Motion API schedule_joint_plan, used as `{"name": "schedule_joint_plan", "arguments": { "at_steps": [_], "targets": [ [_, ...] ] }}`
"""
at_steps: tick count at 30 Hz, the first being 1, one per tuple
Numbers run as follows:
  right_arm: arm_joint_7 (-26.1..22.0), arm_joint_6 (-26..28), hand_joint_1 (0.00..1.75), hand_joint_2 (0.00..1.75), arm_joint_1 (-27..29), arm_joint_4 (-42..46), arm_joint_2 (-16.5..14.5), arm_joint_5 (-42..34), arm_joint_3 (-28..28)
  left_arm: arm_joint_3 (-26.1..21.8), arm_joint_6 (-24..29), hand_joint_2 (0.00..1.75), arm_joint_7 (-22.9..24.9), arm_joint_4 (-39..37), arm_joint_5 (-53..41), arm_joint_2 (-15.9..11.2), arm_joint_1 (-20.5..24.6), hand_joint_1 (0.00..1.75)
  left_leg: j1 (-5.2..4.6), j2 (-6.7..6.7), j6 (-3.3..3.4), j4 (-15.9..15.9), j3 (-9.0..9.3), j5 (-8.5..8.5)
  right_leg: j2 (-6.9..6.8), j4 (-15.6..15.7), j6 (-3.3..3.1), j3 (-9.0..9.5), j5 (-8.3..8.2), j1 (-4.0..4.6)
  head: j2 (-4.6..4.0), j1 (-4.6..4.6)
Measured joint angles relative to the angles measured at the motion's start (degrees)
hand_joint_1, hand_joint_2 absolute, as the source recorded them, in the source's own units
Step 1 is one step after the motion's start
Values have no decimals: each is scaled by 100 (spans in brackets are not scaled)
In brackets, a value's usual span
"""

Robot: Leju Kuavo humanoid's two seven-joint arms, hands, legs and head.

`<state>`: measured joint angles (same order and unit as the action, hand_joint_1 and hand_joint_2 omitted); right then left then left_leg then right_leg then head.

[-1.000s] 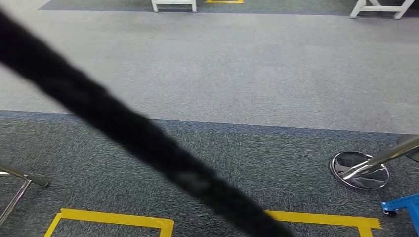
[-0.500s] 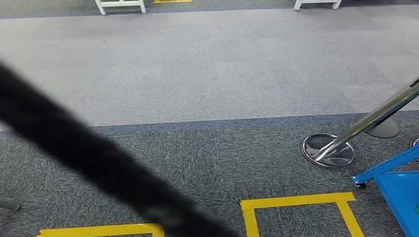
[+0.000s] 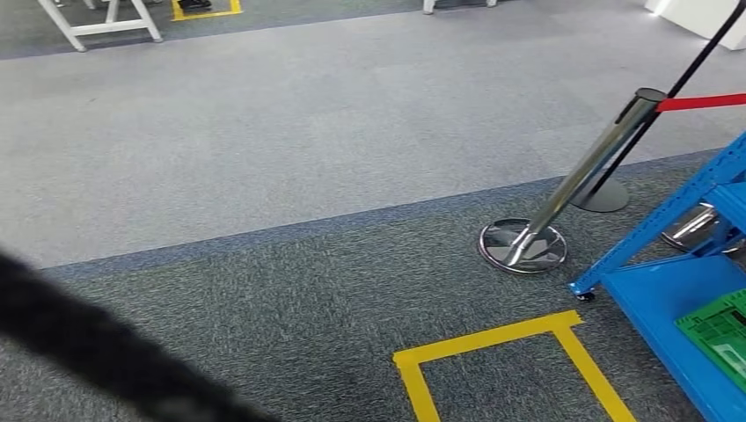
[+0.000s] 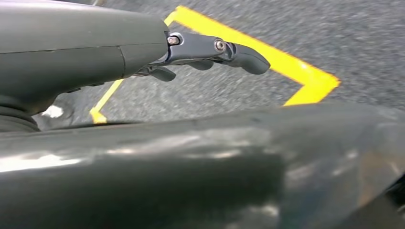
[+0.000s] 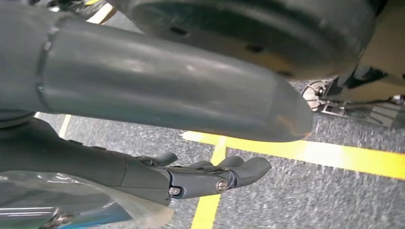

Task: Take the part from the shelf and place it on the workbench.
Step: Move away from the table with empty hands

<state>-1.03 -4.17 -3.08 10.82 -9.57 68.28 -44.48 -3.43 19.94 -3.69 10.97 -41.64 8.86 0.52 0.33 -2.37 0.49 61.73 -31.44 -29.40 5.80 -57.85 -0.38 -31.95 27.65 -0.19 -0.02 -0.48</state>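
While both arms hang over the carpet, I see the left robot hand with fingers loosely extended, holding nothing above the yellow floor tape. The right robot hand has its fingers curved but apart; a clear plastic bag lies against its back side, and the palm side is empty. Ahead stands the blue shelf, carrying a green crate, beside a chrome stanchion.
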Motion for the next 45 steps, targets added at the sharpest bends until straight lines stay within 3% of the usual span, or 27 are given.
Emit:
{"name": "schedule_joint_plan", "arguments": {
  "at_steps": [2,4,6,8,9,10,14,15,17,18,19,21,23,25,27,28,30,32,34,36,38,40,42,43,44,45],
  "targets": [
    [0,-1,0,0,-10,0,0,-1,-6,0,7,0,-5,0,0,-1,5,0,-11,-162,29,-361,135,83,131,-10,46,-47,-26,-10,0,-4],
    [0,-1,0,0,3,0,1,-2,-16,0,10,0,-9,0,1,3,12,0,-11,-92,48,-434,149,86,223,-10,111,-105,-53,-30,0,-10],
    [3,-1,0,0,21,-1,2,-2,-26,-1,12,0,-9,0,1,14,21,0,1,40,99,-520,167,141,13,-150,153,-221,48,-27,0,9],
    [10,-1,0,0,10,-1,2,-2,-30,-2,13,0,-9,0,1,26,18,0,4,201,136,-576,175,175,-362,-679,183,-494,363,-15,0,57],
    [13,-1,0,0,1,-1,2,-2,-31,-2,14,0,-9,0,2,30,11,0,1,260,146,-579,171,178,-463,-947,197,-622,509,-17,0,80],
    [13,-1,0,0,-5,-1,2,-2,-32,-2,13,0,-9,0,2,32,5,0,-1,304,147,-579,169,177,-502,-1139,207,-710,602,-20,0,88],
    [13,0,0,0,-8,-1,2,-2,-32,-2,13,0,-9,0,2,31,-5,0,-1,374,149,-578,162,174,-519,-1405,225,-833,705,-28,0,88],
    [14,0,0,0,0,-1,3,-2,-36,-3,13,0,-9,0,2,33,-7,0,4,469,141,-575,156,170,-550,-1358,252,-784,635,-49,0,90],
    [13,-1,0,0,-14,-1,5,-2,-51,-4,13,0,-9,0,2,34,-8,0,-8,727,46,-525,168,121,-858,-658,270,-322,359,-87,0,86],
    [13,-1,0,0,-22,0,6,-2,-60,-4,13,0,-9,0,2,34,-3,0,-13,860,-12,-501,188,98,-983,-251,261,-87,198,-100,0,76],
    [13,-1,0,0,-38,0,8,-2,-66,-4,13,0,-9,0,2,32,2,0,-19,943,-68,-484,214,80,-1064,5,225,49,145,-90,0,65],
    [14,-1,0,0,-41,0,13,-2,-74,-4,11,0,-9,0,2,34,16,0,9,1032,-135,-482,259,50,-914,13,147,18,127,-82,0,53],
    [15,-2,0,0,-39,0,18,-2,-78,-4,10,0,-9,0,1,40,23,0,46,807,-196,-234,190,-175,-771,26,69,42,87,-90,0,37],
    [16,-3,0,0,-44,0,20,-2,-80,-4,9,0,-8,-1,2,38,17,0,58,443,-212,467,-98,-582,-620,24,15,34,51,-82,0,11],
    [15,-5,0,0,-43,0,20,-2,-80,-4,8,0,-3,-2,4,32,-2,0,46,315,-187,1116,-400,-790,-437,21,-6,17,36,-56,0,2],
    [16,-6,0,0,-36,0,20,-2,-80,-4,7,0,-1,-2,3,30,-8,0,37,293,-159,1177,-448,-724,-341,21,-10,18,32,-43,0,0],
    [17,-7,0,0,-24,0,20,0,-80,-4,4,0,2,-2,1,28,-11,0,8,192,-75,652,-268,-309,-162,21,-6,28,28,-28,0,2],
    [17,-7,0,0,-29,-1,14,5,-80,-4,1,0,7,-4,-1,21,-13,0,-10,-144,17,-91,4,36,3,11,16,14,18,-28,0,7],
    [17,-7,0,0,-36,-1,9,12,-80,-4,-3,0,13,-6,-2,12,-5,0,-24,-346,58,-403,110,104,146,5,75,-39,-6,-53,0,6],
    [19,-8,0,0,-23,0,10,16,-80,-5,-3,0,18,-7,-2,14,10,0,-24,-229,79,-484,134,136,256,25,157,-110,-36,-81,0,-2],
    [27,-9,0,0,-14,-1,12,20,-80,-8,-1,0,20,-7,-2,31,14,0,-5,-57,119,-604,173,199,11,-136,211,-238,87,-58,0,17],
    [34,-9,0,0,-30,0,15,26,-80,-9,-3,0,20,-7,-2,46,3,0,-6,147,143,-659,186,225,-384,-717,245,-520,434,-38,0,40],
    [37,-9,0,0,-42,0,19,30,-80,-10,-4,0,20,-7,3,45,-13,0,-14,354,149,-656,177,222,-523,-1338,287,-800,699,-55,0,43],
    [41,-9,0,0,-37,0,22,33,-80,-11,-3,0,20,-7,7,44,-16,0,-14,450,147,-654,174,218,-555,-1418,307,-814,688,-66,0,44],
    [45,-9,0,0,-27,0,26,36,-80,-12,-3,0,20,-7,11,44,-15,0,-10,535,139,-651,172,213,-586,-1283,324,-712,582,-79,0,44],
    [50,-8,0,0,-18,0,32,42,-80,-13,-1,0,24,-7,14,48,-12,0,-5,611,125,-644,174,204,-647,-946,337,-498,410,-89,0,45]
  ]
}}
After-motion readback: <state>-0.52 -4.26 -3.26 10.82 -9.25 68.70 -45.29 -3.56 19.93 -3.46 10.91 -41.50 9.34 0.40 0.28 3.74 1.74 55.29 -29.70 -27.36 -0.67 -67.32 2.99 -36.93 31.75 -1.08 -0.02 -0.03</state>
